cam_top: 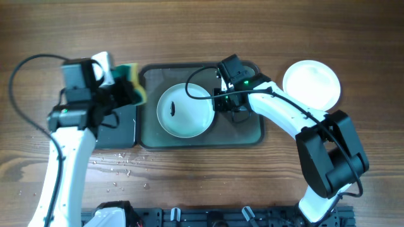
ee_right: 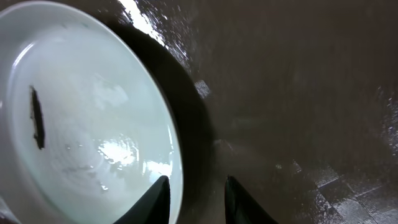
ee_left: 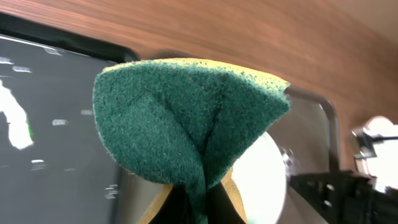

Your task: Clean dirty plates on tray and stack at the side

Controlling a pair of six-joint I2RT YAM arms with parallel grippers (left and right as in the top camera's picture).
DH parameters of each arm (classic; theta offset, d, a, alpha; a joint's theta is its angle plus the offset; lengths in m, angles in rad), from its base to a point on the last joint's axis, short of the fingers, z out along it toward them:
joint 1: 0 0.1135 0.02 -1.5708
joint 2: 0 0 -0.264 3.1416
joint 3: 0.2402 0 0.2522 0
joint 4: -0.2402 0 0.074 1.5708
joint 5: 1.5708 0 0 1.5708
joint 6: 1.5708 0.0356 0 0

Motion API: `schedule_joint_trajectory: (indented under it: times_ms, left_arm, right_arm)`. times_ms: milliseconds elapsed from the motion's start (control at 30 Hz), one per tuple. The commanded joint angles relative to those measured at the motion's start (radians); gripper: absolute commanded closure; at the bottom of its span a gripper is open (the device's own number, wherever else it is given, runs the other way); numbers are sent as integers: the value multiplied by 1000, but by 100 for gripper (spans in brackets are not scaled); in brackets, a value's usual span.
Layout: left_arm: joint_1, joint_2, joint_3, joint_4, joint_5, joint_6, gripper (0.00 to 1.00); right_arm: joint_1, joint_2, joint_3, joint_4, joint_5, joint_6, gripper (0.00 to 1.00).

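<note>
Though sponge [ee_left: 186, 124] hides left gripper [ee_left: 194, 210] clenching it, right gripper [ee_right: 196, 199] straddles plate [ee_right: 93, 112] rim unclenched.

a brown wooden table [cam_top: 189, 31] with long horizontal grain fills the overhead frame, evenly lit. small pale specks [cam_top: 120, 165] lie scattered on it at lower left of centre. a black rail [cam_top: 208, 217] runs along the bottom edge.

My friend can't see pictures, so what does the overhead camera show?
A pale plate with a dark smudge lies on the grey-green tray, the right gripper at its rim. The left gripper holds a green-and-yellow sponge at the tray's left edge; a white plate sits outside the tray.
</note>
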Motion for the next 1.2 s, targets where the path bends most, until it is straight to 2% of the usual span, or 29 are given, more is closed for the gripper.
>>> schedule_joint_trajectory:
  times_ms: [0, 100, 233, 367, 567, 800, 1167]
  left_arm:
    - [-87, 85, 18, 41, 22, -43, 96]
    - [-130, 142, 18, 55, 23, -43, 96]
    - [-170, 198, 18, 72, 22, -54, 96]
    - [-197, 251, 18, 97, 7, -66, 96]
    - [-197, 268, 17, 93, 4, -66, 96]
    - [-197, 269, -6, 96, 4, -114, 96]
    - [-223, 269, -64, 95, -4, -126, 96]
  right_arm:
    - [0, -8, -43, 37, -23, 39, 71]
    - [0, -8, -62, 50, -43, 37, 77]
    - [0, -8, -77, 87, -54, 36, 77]
    - [0, -7, -79, 116, -68, 38, 83]
    - [0, 3, -99, 159, -76, 70, 83]
    - [0, 15, -106, 178, -147, 71, 95]
    - [0, 18, -106, 173, -143, 68, 96]
